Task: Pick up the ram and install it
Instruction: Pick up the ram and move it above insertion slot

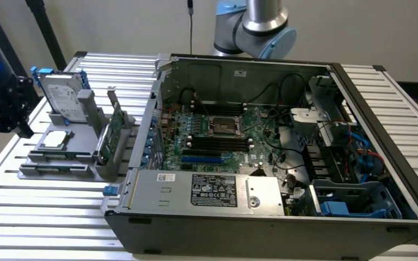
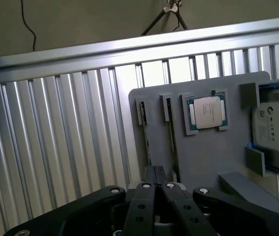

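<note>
Closest to the lens, the black metal gripper (image 2: pixel 155 171) has its two fingers pressed together with nothing between them, and it hangs above the flat grey plastic holder (image 2: pixel 213 157). Its tips line up with the strip of holder between two parallel slots. In one slot stands a long, narrow, thin ram stick (image 2: pixel 145 132), seen edge-on and dark. A second ram stick (image 2: pixel 171 132) stands upright in the neighbouring slot.

Just beside that second stick, a square silver processor chip (image 2: pixel 206 112) lies flat in its recess. Past it, at the holder's opposite edge, stands a silver hard drive with blue rails (image 2: pixel 277 128).

The holder rests on the ribbed aluminium tabletop (image 2: pixel 56 147), near the tabletop's edge on the exterior view's left. A taller green card with a metal bracket (image 1: pixel 111 136) stands on the holder's edge nearest the open black computer case (image 1: pixel 267 228), which takes the middle of the tabletop. Inside the case, the green motherboard (image 1: pixel 223 122) lies flat, with long black slots (image 1: pixel 216 142) near its centre. The grey and blue arm (image 1: pixel 260 22) stands behind the case's rear wall.
</note>
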Controlling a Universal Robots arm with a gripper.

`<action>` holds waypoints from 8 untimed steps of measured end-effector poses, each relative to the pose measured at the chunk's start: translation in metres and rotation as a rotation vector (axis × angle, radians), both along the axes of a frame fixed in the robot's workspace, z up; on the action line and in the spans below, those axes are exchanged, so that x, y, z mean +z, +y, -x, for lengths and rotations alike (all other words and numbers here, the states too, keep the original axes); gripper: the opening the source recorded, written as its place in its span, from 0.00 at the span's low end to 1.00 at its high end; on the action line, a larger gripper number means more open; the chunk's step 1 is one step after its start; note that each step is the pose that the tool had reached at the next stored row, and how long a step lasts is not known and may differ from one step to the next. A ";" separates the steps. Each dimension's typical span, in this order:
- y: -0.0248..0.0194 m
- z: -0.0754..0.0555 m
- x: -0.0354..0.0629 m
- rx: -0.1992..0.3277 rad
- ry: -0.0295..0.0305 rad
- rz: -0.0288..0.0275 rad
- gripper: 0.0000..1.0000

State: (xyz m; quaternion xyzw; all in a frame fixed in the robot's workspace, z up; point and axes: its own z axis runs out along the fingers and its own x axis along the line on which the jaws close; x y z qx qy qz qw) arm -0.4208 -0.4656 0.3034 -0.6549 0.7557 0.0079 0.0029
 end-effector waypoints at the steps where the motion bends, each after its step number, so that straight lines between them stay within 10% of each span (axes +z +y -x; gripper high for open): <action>1: -0.0001 0.000 -0.0017 0.006 -0.0001 0.0000 0.11; 8: -0.0001 -0.001 -0.0144 0.057 -0.0001 0.0001 0.11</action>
